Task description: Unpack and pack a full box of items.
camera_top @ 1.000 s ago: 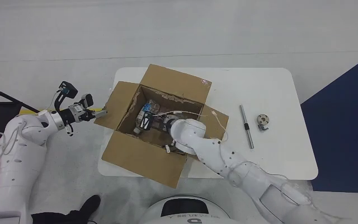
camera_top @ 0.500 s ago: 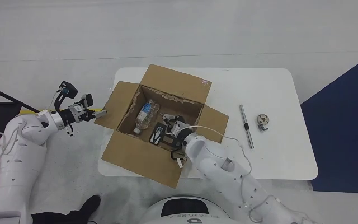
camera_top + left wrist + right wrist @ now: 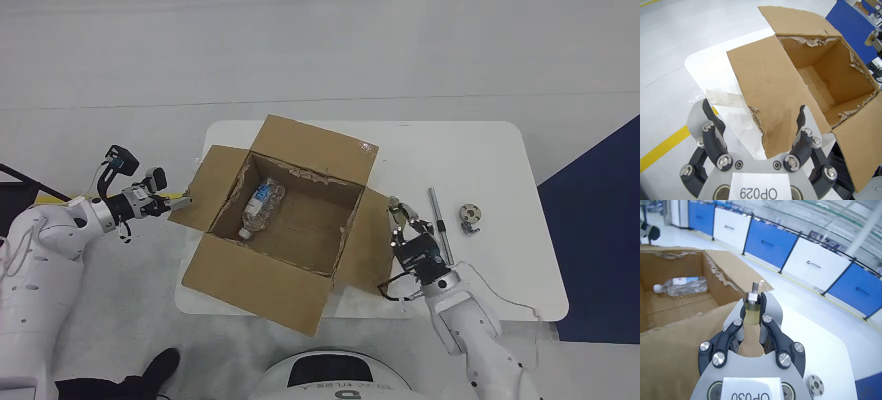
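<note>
An open cardboard box (image 3: 255, 285) stands on the white table (image 3: 480, 160), its flaps spread out. A clear plastic bottle (image 3: 257, 207) lies on its side inside, also seen as the bottle (image 3: 683, 286) in the right wrist view. My right gripper (image 3: 397, 218) is over the table just past the box's right flap. That right gripper (image 3: 752, 302) is shut on a small yellowish cylinder (image 3: 752, 312) with a metal hex cap and a threaded stud. My left gripper (image 3: 172, 199) is off the table's left edge. This left gripper (image 3: 753, 106) is open, level with the box's left flap (image 3: 772, 81).
A thin metal rod (image 3: 440, 225) and a round metal flange (image 3: 470, 217) lie on the table right of the box. The flange (image 3: 816, 384) is beside my right wrist. A strip of clear tape (image 3: 725, 97) hangs off the left flap.
My right arm has drawn out of the box and swung right, carrying the small cylinder to the table beside the right flap. The left arm and the bottle have stayed put.
</note>
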`<state>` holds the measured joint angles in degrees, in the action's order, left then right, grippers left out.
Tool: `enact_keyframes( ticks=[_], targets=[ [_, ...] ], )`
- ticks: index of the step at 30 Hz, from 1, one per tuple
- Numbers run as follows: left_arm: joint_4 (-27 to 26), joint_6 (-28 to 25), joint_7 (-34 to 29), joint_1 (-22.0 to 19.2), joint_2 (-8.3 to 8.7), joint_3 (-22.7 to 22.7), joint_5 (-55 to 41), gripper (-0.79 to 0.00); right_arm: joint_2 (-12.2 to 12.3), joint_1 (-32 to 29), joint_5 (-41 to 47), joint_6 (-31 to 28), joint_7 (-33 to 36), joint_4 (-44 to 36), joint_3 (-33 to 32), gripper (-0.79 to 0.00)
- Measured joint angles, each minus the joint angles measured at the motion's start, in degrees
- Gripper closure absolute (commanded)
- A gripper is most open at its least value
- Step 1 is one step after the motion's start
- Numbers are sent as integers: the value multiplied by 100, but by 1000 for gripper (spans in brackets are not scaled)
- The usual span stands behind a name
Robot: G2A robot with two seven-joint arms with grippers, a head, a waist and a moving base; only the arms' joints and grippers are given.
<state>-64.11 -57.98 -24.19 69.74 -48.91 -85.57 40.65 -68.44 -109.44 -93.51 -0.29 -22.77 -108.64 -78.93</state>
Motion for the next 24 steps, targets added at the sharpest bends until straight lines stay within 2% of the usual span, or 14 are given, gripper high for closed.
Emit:
enact_keyframes(
  ticks=[3, 6, 11, 16, 24],
  targets=[
    [0, 0, 0, 0, 0, 0, 0, -785, -3, 52, -58, 7, -341, 2, 25, 0],
    [0, 0, 0, 0, 0, 0, 0, -785, -3, 60, -92, 2, 164, 0, 31, 0],
    [0, 0, 0, 0, 0, 0, 0, -785, -25, 327, 297, -254, 314, 420, 99, 0],
    [0, 0, 0, 0, 0, 0, 0, -785, 20, 171, 839, -434, 416, 931, -432, 0],
    [0, 0, 0, 0, 0, 0, 0, -785, 56, -315, 1393, -231, 901, 957, -1148, 0]
  ],
)
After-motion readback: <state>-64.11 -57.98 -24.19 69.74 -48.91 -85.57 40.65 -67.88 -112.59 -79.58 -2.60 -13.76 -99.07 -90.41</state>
